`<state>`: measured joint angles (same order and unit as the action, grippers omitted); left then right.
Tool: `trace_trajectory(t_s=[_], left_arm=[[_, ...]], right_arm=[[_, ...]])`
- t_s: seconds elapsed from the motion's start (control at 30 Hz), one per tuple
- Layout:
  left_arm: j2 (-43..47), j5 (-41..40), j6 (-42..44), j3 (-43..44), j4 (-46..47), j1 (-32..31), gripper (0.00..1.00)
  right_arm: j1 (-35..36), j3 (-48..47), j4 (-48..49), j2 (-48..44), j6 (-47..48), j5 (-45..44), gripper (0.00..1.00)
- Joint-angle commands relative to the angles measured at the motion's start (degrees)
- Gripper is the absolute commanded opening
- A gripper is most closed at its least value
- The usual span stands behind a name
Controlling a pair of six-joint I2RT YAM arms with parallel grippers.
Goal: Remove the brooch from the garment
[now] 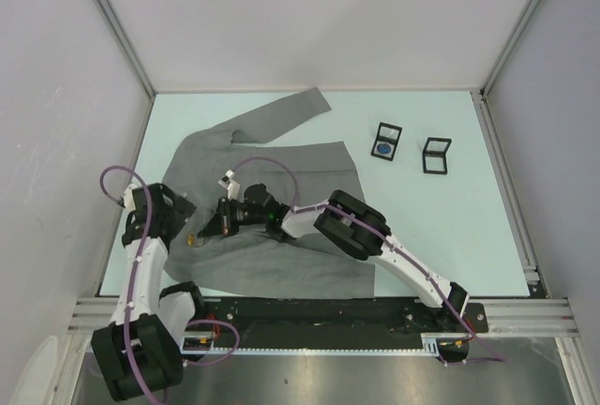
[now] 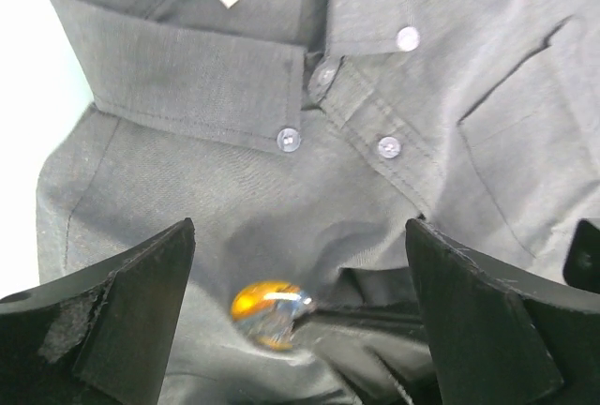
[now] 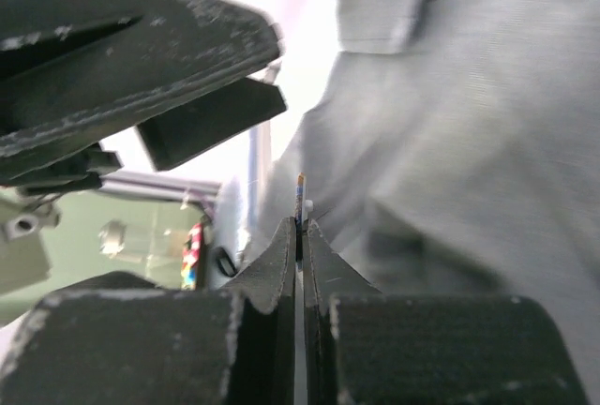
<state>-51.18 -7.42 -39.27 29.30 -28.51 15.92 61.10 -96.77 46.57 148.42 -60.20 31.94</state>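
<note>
The grey garment (image 1: 281, 166) lies flat on the table, with its collar and pale buttons (image 2: 287, 139) in the left wrist view. The brooch (image 2: 270, 311), an amber and clear oval, is held off the cloth in my right gripper's fingertips; it also shows in the top view (image 1: 191, 235). My right gripper (image 3: 300, 227) is shut on the brooch's thin edge (image 3: 300, 197), reaching in from the right (image 1: 208, 229). My left gripper (image 2: 300, 232) is open with a finger on each side of the brooch, just above it (image 1: 180, 214).
Two small open black boxes stand on the table at the back right, one with a blue inlay (image 1: 385, 141), one plain (image 1: 436, 155). The garment's sleeve (image 1: 286, 110) runs toward the back wall. Grey walls enclose the table.
</note>
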Motion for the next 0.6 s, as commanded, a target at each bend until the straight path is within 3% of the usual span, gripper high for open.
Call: trace_trajectory(t_s=[0.0,0.23,0.3,0.43,0.57], left_arm=[[2.8,-1.4,1.6,3.0,-2.0,0.5,0.98],[6.1,-0.6,4.2,5.9,-3.4,0.4,1.00],[7.7,2.2,4.4,7.1,-3.7,0.5,1.00],[9.9,9.7,1.8,7.6,-3.3,0.1,0.98],[10.1,22.3,-1.3,7.0,2.2,-0.5,0.88]], right_arm=[[0.9,-3.4,7.0,0.5,-2.7,5.6,0.00],[-0.2,-0.6,7.1,-4.8,-0.5,6.2,0.00],[-1.9,1.6,2.1,-7.6,2.2,4.7,0.00],[-5.2,7.0,-10.3,-18.5,16.8,0.2,0.00],[-9.3,13.6,-23.6,-28.2,26.9,-5.6,0.00]])
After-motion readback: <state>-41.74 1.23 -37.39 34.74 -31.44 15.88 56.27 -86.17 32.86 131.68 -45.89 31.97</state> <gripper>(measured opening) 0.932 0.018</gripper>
